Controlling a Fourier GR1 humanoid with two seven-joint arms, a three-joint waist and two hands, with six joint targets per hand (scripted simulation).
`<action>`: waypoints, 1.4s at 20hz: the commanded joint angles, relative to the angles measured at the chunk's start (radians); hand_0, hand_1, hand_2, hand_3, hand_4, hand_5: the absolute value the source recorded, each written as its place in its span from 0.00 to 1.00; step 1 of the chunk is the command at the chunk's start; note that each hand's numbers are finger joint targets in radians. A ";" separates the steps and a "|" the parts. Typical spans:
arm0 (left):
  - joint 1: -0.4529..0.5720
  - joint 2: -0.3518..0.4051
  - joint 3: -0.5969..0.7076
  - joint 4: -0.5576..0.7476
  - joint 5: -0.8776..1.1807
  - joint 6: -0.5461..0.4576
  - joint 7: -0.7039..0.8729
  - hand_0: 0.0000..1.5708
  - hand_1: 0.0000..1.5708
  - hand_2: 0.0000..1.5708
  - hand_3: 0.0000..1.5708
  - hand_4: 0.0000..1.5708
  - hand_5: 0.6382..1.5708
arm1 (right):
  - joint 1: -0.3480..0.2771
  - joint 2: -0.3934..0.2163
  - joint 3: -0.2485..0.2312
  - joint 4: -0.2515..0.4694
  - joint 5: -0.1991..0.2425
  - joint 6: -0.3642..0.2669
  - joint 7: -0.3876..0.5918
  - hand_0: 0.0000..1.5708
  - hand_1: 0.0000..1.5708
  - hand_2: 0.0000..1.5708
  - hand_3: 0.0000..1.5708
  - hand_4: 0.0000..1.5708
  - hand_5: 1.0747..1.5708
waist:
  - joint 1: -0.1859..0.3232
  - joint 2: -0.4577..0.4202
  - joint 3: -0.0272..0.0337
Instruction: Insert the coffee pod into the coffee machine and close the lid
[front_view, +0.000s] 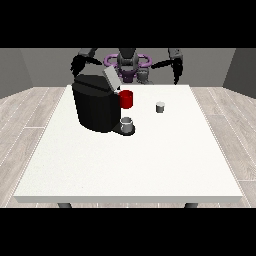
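Note:
A black coffee machine (94, 106) stands on the white table (130, 165) at the left, its grey lid (110, 77) tilted up and open. A grey cup (127, 125) sits on the machine's base at its front. A small grey coffee pod (160, 107) stands alone on the table to the right of the machine. The hand at the view's left (77, 64) hangs above the machine's back corner, away from the pod. The hand at the view's right (176, 71) hangs beyond the table's far edge, behind the pod and apart from it. Neither hand holds anything.
The machine's red pod holder juts from its right side, above the grey cup. The table reaches wide towards the camera in front of the machine. Grey walls and a wood floor lie around it.

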 joint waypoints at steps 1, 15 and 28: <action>-0.088 0.070 0.071 0.125 0.033 -0.065 -0.005 0.00 0.00 0.00 0.00 0.00 1.00 | -0.030 -0.005 -0.014 -0.005 -0.014 0.005 -0.028 0.00 0.00 0.00 0.00 0.11 1.00 | -0.024 0.058 -0.0006; -0.303 0.128 0.082 0.494 -0.121 -0.010 -0.041 0.00 0.00 0.00 0.00 0.00 1.00 | -0.124 -0.007 0.032 -0.016 0.001 -0.029 0.058 0.00 0.00 0.00 0.00 0.21 1.00 | -0.074 0.140 -0.0008; -0.341 0.099 0.033 0.677 -0.249 0.038 -0.094 0.44 0.44 0.50 0.27 0.00 1.00 | -0.162 -0.005 0.033 0.109 0.056 -0.100 0.087 0.00 0.00 0.00 0.00 0.27 1.00 | -0.042 0.139 -0.0009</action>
